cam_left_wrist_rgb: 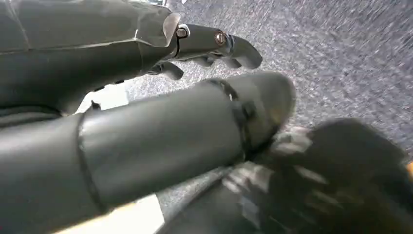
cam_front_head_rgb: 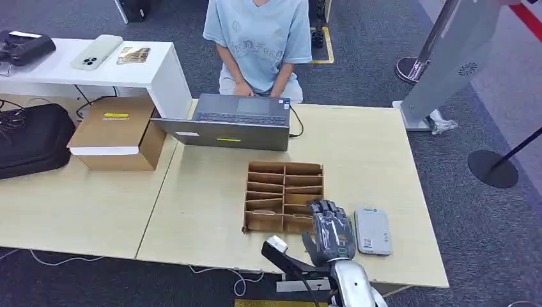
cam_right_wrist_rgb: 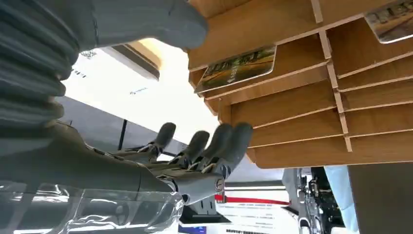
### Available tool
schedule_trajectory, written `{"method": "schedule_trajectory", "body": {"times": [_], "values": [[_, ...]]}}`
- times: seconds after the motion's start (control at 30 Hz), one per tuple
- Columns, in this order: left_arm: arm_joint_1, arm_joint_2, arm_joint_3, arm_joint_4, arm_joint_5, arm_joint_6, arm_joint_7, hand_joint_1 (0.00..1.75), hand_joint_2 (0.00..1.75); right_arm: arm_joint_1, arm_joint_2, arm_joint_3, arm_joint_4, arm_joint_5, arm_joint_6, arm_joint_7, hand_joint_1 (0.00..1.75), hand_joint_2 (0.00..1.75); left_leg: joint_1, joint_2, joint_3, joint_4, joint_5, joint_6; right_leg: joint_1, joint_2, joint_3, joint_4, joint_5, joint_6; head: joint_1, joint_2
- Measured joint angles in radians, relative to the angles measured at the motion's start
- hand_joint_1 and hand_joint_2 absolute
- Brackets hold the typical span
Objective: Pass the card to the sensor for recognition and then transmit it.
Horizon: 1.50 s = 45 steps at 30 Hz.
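— Over the near edge of the worktop [cam_front_head_rgb: 192, 192], where is your right hand [cam_front_head_rgb: 331, 229]?

— Mine hovers just at the near right corner of the rack [cam_front_head_rgb: 284, 196], fingers [cam_right_wrist_rgb: 229, 144] loosely spread and a little curled, holding nothing. The sensor [cam_front_head_rgb: 372, 231], a flat grey box, lies just beside it on my right.

— And the card [cam_right_wrist_rgb: 237, 68]?

— From my right wrist I see it lying in a slot of the rack, its printed end poking out past the divider, near my thumb [cam_right_wrist_rgb: 146, 22]. A second card [cam_right_wrist_rgb: 392, 19] sits in another slot further along. From my head I cannot make out either one inside the slots.

— Your left hand [cam_left_wrist_rgb: 204, 44]?

— It hangs low over the grey carpet, fingers nearly straight; whether it grips anything I cannot tell, the view is blurred.

— What crowds the space?

— Beyond the rack a laptop [cam_front_head_rgb: 233, 121] stands open, with a person [cam_front_head_rgb: 259, 41] seated behind it. To my left rest a cardboard box [cam_front_head_rgb: 118, 131] and a black bag [cam_front_head_rgb: 32, 137]. The white shelf [cam_front_head_rgb: 89, 64] behind carries a phone [cam_front_head_rgb: 96, 51].
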Motion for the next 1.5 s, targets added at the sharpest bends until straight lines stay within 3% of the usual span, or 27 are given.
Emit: {"method": "schedule_trajectory", "body": {"times": [0.3, 0.7, 0.8, 0.87, 1.0, 1.07, 1.1, 1.2, 1.5], "values": [[0.0, -0.003, -0.006, 0.0, 0.0, -0.001, -0.002, 0.0, 0.0, 0.0, 0.005, -0.002, 0.013, 0.002, -0.006, 0.0, 0.58, 1.75, 0.0, 0.0, 0.0, 0.0, 0.0, 0.0, 0.0, -0.001, 0.0, 0.0, 0.0, 0.0, 0.0, 0.0], [0.0, -0.003, -0.012, 0.0, 0.0, -0.002, -0.008, 0.0, 0.0, -0.008, 0.005, -0.004, 0.035, 0.005, -0.007, 0.0, 0.84, 1.75, 0.0, 0.0, 0.0, 0.0, 0.0, 0.0, 0.0, -0.001, 0.0, 0.0, 0.0, 0.0, 0.0, 0.0], [0.0, -0.003, -0.013, 0.0, 0.0, -0.002, -0.008, 0.0, 0.0, -0.012, 0.005, -0.004, 0.043, 0.01, -0.007, 0.0, 0.99, 1.75, 0.0, -0.001, 0.0, 0.0, 0.0, 0.0, 0.0, -0.001, 0.0, 0.0, 0.0, 0.0, 0.0, 0.0], [0.0, -0.003, -0.013, 0.0, 0.0, -0.002, -0.008, 0.0, 0.0, -0.014, 0.005, -0.004, 0.047, 0.013, -0.008, 0.0, 1.31, 1.75, 0.0, -0.001, 0.0, 0.0, 0.0, 0.0, 0.0, -0.001, 0.0, 0.0, 0.0, 0.0, 0.0, 0.0], [0.0, -0.001, -0.016, 0.0, 0.0, -0.002, -0.018, 0.0, 0.0, -0.024, 0.006, -0.004, 0.059, 0.013, -0.013, -0.003, 1.47, 1.75, 0.0, -0.001, 0.0, 0.0, 0.0, 0.0, 0.0, -0.001, 0.0, 0.0, 0.0, 0.0, 0.0, 0.0], [-0.002, 0.0, -0.019, 0.0, 0.0, -0.003, -0.023, 0.0, 0.0, -0.03, 0.006, -0.004, 0.063, 0.014, -0.017, -0.004, 1.64, 1.75, 0.0, -0.001, 0.0, 0.0, 0.0, 0.0, 0.0, -0.001, 0.0, 0.0, 0.0, 0.0, 0.0, 0.0], [-0.005, -0.001, -0.02, 0.0, 0.0, -0.003, -0.024, 0.0, 0.0, -0.033, 0.006, -0.005, 0.065, 0.014, -0.018, -0.006, 1.61, 1.75, 0.0, -0.001, 0.0, 0.0, 0.0, 0.0, 0.0, -0.001, 0.0, 0.0, 0.0, 0.0, 0.0, 0.0], [-0.01, -0.008, -0.022, 0.0, 0.0, -0.004, -0.029, 0.0, 0.0, -0.038, 0.006, -0.005, 0.074, 0.013, -0.027, -0.008, 1.75, 1.75, 0.0, -0.001, 0.0, 0.0, 0.0, 0.0, 0.0, -0.001, 0.001, 0.0, 0.0, 0.0, 0.0, 0.0], [-0.012, -0.013, -0.024, 0.0, 0.0, -0.006, -0.035, 0.0, 0.0, -0.04, 0.006, -0.006, 0.077, 0.013, -0.046, -0.011, 1.75, 1.75, 0.0, 0.0, 0.0, 0.0, 0.0, 0.0, 0.0, -0.001, 0.001, 0.0, 0.0, 0.0, 0.0, 0.0]]}}
